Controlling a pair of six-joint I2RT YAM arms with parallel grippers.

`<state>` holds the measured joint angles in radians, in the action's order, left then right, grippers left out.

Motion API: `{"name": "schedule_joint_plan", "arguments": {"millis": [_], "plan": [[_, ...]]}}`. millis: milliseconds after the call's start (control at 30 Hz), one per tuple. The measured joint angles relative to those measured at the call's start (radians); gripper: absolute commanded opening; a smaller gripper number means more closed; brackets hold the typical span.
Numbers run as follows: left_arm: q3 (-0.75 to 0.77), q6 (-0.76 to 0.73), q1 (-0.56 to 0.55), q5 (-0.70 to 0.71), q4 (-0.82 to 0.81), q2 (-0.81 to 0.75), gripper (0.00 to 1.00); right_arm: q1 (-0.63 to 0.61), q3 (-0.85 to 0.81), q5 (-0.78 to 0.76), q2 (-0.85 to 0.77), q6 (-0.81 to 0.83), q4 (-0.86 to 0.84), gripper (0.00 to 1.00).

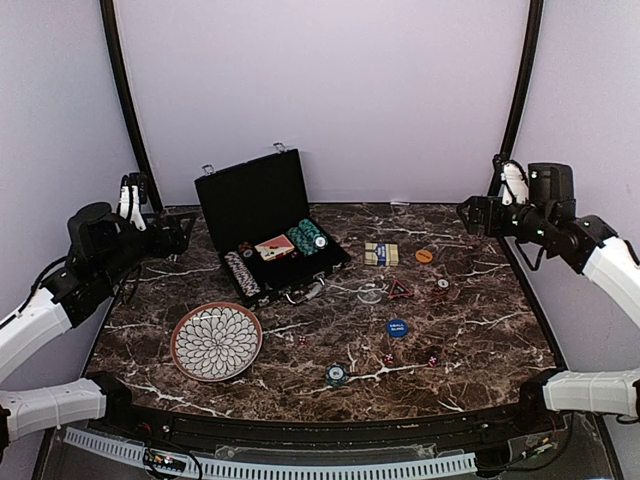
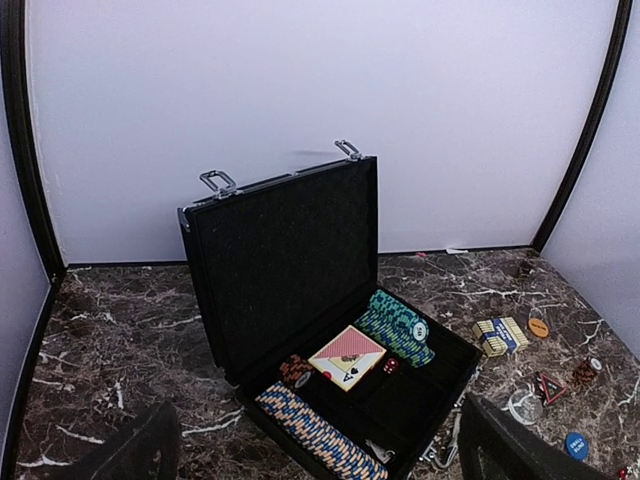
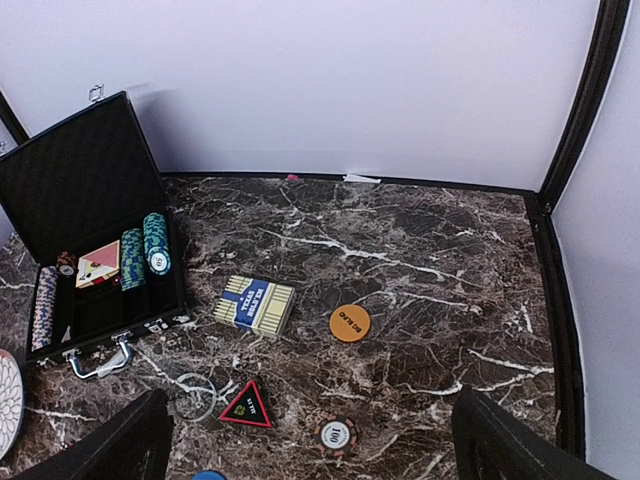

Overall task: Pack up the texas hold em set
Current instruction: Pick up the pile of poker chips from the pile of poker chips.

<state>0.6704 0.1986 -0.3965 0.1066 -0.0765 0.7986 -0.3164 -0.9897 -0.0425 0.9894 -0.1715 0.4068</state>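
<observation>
From above, the briefcase (image 1: 252,203) stands open on the table (image 1: 480,330), lid upright. Inside it lie a chip row (image 1: 241,272) on the left, a deck (image 1: 274,247) in the middle and green chips (image 1: 308,238) on the right. Right of the briefcase on the marble lie a card box (image 1: 381,254) and, further right, an orange button (image 1: 424,256). In front of the briefcase and to its right are a triangle (image 1: 400,290), a blue button (image 1: 397,327), a chip stack (image 1: 336,375) and some dice (image 1: 388,359). The plate (image 1: 216,342) sits just in front of the briefcase. The left gripper (image 1: 168,232) hangs left of the briefcase and the right gripper (image 1: 478,215) well to its right, both above the table. In the left wrist view the fingers (image 2: 125,450) stand wide apart with nothing between them. The briefcase lies ahead, with the chip row at its near left, the deck face up, and a red die (image 2: 391,366) just beside the green chips. In the right wrist view the fingers (image 3: 110,450) are likewise spread wide and hold nothing. The briefcase is far left, the card box just right of it and the orange button further right. The triangle and a lone chip (image 3: 336,435) lie nearer the camera than the briefcase, and a clear ring (image 3: 195,395) lies near its handle.
</observation>
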Motion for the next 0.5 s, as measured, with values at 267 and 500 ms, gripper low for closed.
{"name": "schedule_joint_plan", "arguments": {"millis": [267, 500], "plan": [[0.035, -0.019, -0.013, -0.040, 0.063, 0.075, 0.99, -0.006, -0.035, -0.004, 0.099, -0.042, 0.027, 0.98], [0.036, -0.012, -0.060, -0.064, 0.116, 0.161, 0.99, -0.030, 0.006, 0.023, 0.145, -0.077, 0.002, 0.98]]}}
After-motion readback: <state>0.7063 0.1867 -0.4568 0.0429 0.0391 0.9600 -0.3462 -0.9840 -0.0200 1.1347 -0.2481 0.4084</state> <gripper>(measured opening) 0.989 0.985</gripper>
